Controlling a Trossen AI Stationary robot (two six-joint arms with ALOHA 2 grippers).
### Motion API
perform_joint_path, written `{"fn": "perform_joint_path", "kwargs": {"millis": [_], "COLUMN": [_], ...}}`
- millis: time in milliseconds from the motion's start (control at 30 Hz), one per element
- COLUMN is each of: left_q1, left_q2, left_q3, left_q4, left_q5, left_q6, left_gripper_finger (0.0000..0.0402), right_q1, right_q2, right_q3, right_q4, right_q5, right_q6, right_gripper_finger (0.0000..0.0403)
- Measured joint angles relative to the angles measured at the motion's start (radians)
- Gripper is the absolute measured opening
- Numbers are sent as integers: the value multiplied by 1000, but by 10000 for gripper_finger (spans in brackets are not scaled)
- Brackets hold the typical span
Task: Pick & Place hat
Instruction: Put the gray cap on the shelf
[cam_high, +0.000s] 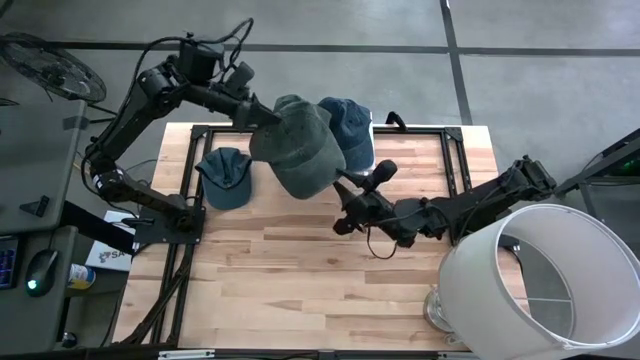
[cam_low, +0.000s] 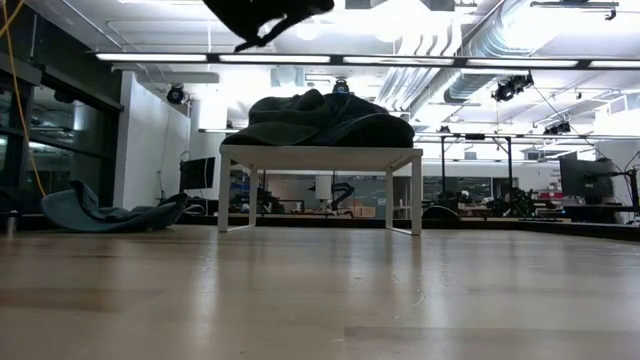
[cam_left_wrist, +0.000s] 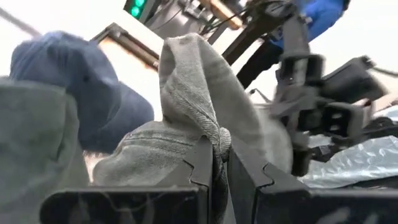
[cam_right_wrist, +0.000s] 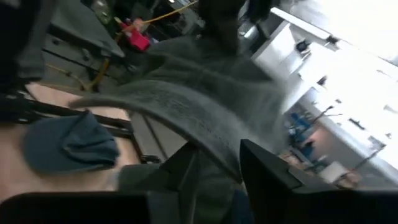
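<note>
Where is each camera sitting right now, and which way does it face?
High: overhead, looking down; both arms, green hat aloft.
Low: table height, looking across; a gripper overhead, hats beyond.
Left wrist: behind the left gripper, shut on the green hat's fabric.
Right wrist: behind the right gripper, its fingers apart around the green hat's brim.
Shared: high and both wrists show the green hat.

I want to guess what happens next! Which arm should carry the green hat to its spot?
Probably the left. The left gripper is shut on the green hat, holding it above the table. The right gripper has its fingers apart around the hat's edge and looks like it is letting go.
</note>
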Motion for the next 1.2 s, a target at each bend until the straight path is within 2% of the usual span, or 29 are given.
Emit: {"fn": "perform_joint_path", "kwargs": {"millis": [200,333,767,900,1200], "left_q1": [66,112,184,183,183], "left_q2": [-1,-1,95,141,219], "left_q3": [97,130,139,138,138], "left_q4": [-1,-4,-20,-21,-28], "left_q5": [96,231,565,628,665], "left_q6": [17,21,102,142,227], "left_gripper_finger": [22,22,22,22,22], "right_q1": [-13,-26,-97,-119,-139], "right_q2": [0,0,0,0,0], "right_q3": [0,0,0,0,0], "right_q4": [-119,-173,-214,-261,-353], "right_q5": [-70,-85,-107,-110,-110], "right_q6": [203,272,433,503,602], "right_gripper_finger": [160,183,189,187,186]}}
